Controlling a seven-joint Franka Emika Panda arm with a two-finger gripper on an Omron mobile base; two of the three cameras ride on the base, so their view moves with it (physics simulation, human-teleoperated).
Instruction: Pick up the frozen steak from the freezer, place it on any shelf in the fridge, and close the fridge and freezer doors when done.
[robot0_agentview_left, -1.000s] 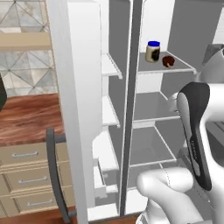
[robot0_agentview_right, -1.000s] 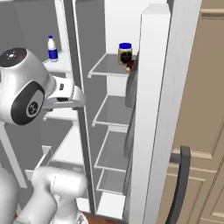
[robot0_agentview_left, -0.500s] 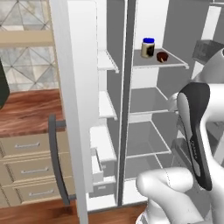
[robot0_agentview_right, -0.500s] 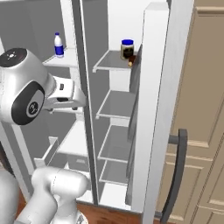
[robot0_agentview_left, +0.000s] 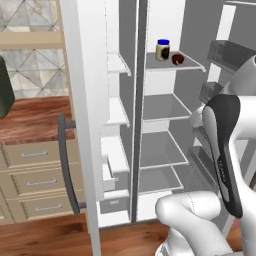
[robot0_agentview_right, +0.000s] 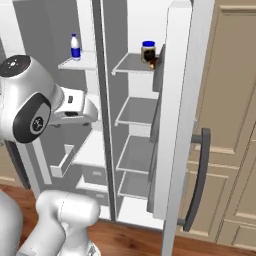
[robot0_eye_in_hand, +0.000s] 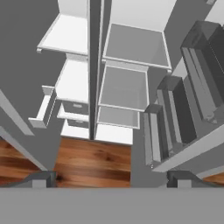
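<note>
The left base view looks forward and down from behind the arm's left side, past the open freezer door (robot0_agentview_left: 82, 115) into the fridge shelves (robot0_agentview_left: 162, 107). The right base view faces the same cabinet from the arm's right side, past the open fridge door (robot0_agentview_right: 177, 120). Both share the top shelf with the jar (robot0_agentview_left: 162, 50). The hand view looks steeply down, close in, over the lower shelves to the wooden floor (robot0_eye_in_hand: 94, 162).
</note>
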